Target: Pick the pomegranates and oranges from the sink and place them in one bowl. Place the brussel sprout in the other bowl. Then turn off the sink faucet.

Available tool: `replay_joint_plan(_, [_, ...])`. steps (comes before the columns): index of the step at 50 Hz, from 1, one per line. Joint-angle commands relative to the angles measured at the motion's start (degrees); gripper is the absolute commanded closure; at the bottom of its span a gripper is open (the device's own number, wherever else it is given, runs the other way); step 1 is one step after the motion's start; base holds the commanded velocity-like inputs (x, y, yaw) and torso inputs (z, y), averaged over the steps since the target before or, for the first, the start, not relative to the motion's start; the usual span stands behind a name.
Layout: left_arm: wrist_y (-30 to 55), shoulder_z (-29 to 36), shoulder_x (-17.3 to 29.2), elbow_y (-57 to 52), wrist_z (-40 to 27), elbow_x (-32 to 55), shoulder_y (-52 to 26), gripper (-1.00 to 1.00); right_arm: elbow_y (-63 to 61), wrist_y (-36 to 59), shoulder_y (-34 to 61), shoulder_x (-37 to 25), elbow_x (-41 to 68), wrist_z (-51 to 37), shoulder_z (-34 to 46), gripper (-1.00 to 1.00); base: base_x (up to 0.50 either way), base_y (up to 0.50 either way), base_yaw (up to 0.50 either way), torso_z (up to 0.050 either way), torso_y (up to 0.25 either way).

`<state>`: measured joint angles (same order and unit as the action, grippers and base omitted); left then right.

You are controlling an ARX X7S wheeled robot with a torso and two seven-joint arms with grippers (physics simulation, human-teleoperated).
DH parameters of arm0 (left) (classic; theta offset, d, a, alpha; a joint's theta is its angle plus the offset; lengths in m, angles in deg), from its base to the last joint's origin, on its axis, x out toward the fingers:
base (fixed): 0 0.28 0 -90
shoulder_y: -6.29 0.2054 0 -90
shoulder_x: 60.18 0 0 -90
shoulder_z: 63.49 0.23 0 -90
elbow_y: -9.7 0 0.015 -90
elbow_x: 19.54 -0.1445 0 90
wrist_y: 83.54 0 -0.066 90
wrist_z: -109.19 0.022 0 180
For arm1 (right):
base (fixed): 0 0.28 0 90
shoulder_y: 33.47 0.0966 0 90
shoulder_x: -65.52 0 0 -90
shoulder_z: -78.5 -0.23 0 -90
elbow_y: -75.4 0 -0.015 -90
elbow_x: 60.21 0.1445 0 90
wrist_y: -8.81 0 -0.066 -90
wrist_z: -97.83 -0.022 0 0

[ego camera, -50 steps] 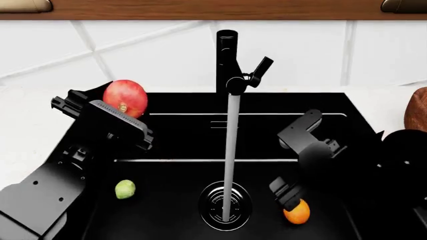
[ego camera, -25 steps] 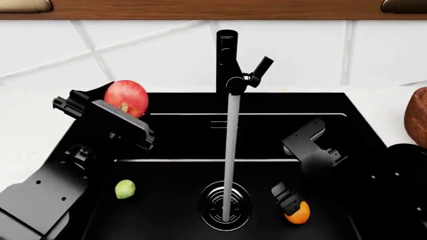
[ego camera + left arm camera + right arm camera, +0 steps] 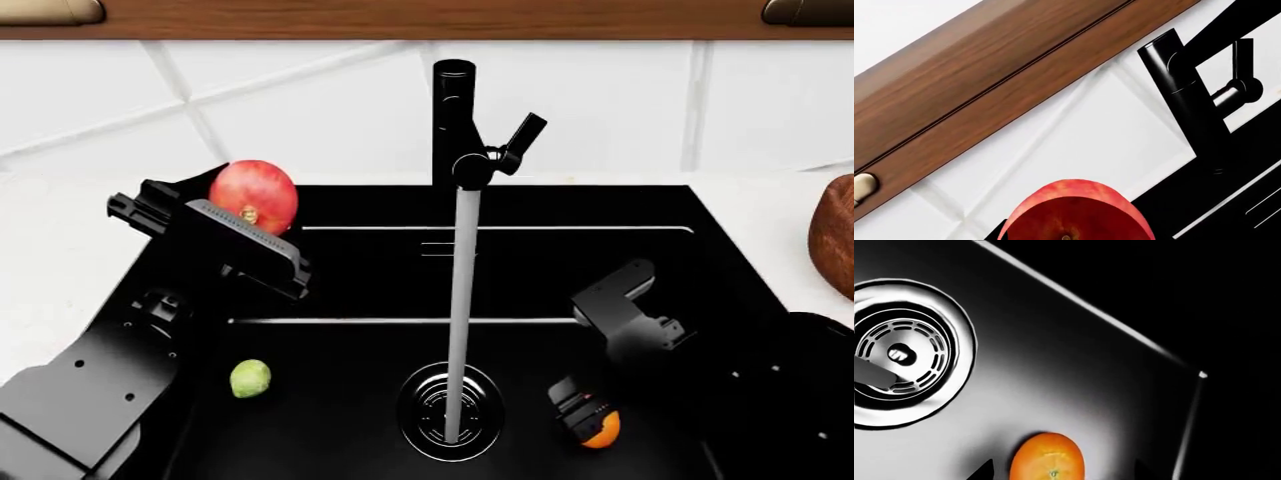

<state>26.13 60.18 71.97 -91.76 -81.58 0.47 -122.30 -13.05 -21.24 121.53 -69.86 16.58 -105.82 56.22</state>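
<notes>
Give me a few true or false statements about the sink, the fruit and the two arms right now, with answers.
1. Water is running from the sink faucet into the drain. True.
2. The left gripper holds the apple above the sink's rim. True.
3. The brussel sprout sits in a bowl. False: it lies on the sink floor.
4. The right gripper is raised over the counter. False: it is down in the sink at the orange.
5. The orange lies left of the drain. False: right of it.
</notes>
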Motion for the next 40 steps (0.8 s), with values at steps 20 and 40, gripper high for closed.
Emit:
replay_joint_plan(20, [-0.2, -0.6, -0.2, -0.3, -0.6, 1.3, -0.3, 1.00, 6.3, -5.1, -3.0, 3.1, -4.4, 4.3, 1.7, -1.00, 0.00, 0.00, 0.00, 0.000, 0.000])
replay_joint_plan(40, [-0.4, -0.1, -0.5, 0.0, -0.6, 0.9, 0.1, 1.00, 9.3, -5.5, -5.9, 3.3, -3.7, 5.3, 2.4, -1.00, 0.00, 0.00, 0.00, 0.001, 0.001])
